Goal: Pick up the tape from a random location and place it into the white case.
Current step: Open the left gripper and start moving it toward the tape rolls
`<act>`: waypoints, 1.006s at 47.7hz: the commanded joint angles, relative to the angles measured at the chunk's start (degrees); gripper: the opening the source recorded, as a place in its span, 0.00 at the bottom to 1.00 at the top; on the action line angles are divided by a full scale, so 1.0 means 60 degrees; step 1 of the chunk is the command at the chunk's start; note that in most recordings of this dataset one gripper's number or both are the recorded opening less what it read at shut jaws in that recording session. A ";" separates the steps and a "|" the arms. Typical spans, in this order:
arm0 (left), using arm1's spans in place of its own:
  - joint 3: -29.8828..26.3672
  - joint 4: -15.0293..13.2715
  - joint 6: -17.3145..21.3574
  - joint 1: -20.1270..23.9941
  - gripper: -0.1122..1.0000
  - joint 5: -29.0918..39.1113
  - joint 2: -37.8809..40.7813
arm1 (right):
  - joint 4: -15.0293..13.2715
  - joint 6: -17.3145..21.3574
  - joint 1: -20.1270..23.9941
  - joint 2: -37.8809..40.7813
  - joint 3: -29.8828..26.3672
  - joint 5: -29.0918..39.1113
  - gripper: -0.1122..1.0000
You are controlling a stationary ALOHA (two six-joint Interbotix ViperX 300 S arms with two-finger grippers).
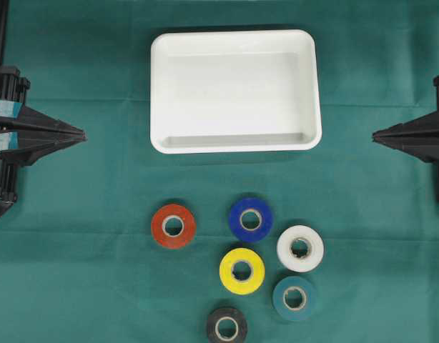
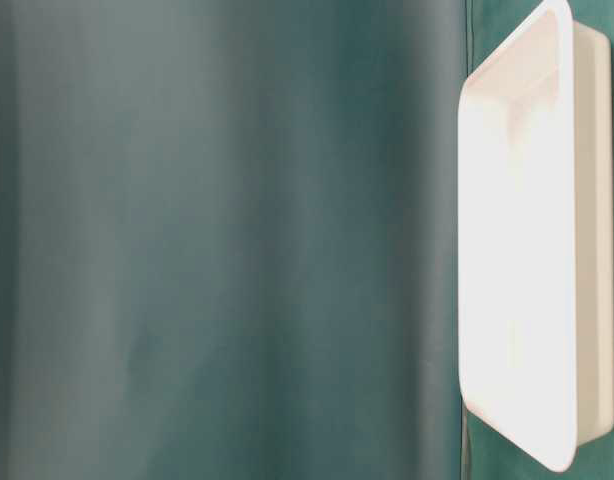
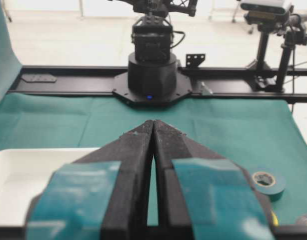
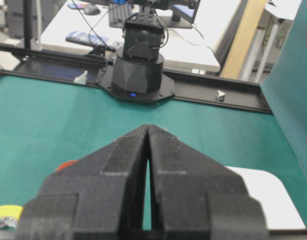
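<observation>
A: While both arms sit back at the side edges of the green cloth [image 1: 76, 214], what is each claw doing?

B: Left gripper [image 1: 82, 134] has its fingers pressed together, tips meeting, nothing between them. Right gripper [image 1: 375, 133] likewise, closed on nothing.

A: Where are the tapes?

B: Six rolls lie flat near the front edge of the cloth, all well apart from both claws: red tape [image 1: 173, 226], blue tape [image 1: 250, 219], white tape [image 1: 299, 248], yellow tape [image 1: 242, 271], teal tape [image 1: 294, 298], black tape [image 1: 227, 327] cut by the front edge of the overhead view.

A: And the white case [image 1: 159, 93]?

B: Toward the rear of the cloth, centred between the two grippers, touching neither. No roll in it. Tapes sit on its front side, apart from its rim.
</observation>
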 commanded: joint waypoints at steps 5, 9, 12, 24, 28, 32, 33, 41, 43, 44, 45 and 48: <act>-0.0308 0.0000 0.0044 -0.0044 0.11 0.0776 -0.0044 | 0.0015 0.0015 0.0000 0.0059 -0.0439 0.0396 0.10; -0.0308 0.0000 0.0088 -0.0044 0.11 0.0791 -0.0132 | 0.0000 0.0044 0.0000 0.0059 -0.0527 0.0747 0.10; -0.0308 0.0000 0.0073 -0.0044 0.11 0.0820 -0.0176 | 0.0015 0.0073 0.0000 0.0059 -0.0557 0.0820 0.10; -0.0308 0.0000 0.0015 0.0000 0.11 0.1230 -0.0117 | 0.0059 0.0278 -0.0278 0.0073 -0.0586 0.0864 0.10; -0.0322 0.0000 0.0029 0.0000 0.11 0.1201 -0.0103 | 0.0073 0.0410 -0.0469 0.0103 -0.0586 0.0923 0.10; -0.0308 0.0000 0.0044 0.0000 0.11 0.1216 -0.0088 | 0.0029 0.0425 -0.0498 0.0117 -0.0601 0.0923 0.10; -0.0308 0.0000 0.0029 0.0000 0.12 0.1201 -0.0088 | 0.0029 0.0425 -0.0498 0.0146 -0.0586 0.0923 0.10; -0.0293 0.0000 0.0029 0.0000 0.38 0.1230 0.0015 | 0.0029 0.0439 -0.0498 0.0146 -0.0601 0.1025 0.15; -0.0293 0.0000 0.0029 0.0000 0.49 0.1260 0.0044 | 0.0015 0.0439 -0.0498 0.0146 -0.0615 0.1069 0.23; -0.0293 0.0000 0.0029 0.0000 0.54 0.1260 0.0044 | 0.0015 0.0454 -0.0498 0.0146 -0.0615 0.1099 0.28; -0.0293 0.0000 0.0044 0.0000 0.60 0.1274 0.0059 | 0.0015 0.0454 -0.0498 0.0146 -0.0630 0.1128 0.33; -0.0293 0.0000 0.0029 0.0000 0.78 0.1304 0.0059 | 0.0015 0.0454 -0.0498 0.0146 -0.0674 0.1201 0.51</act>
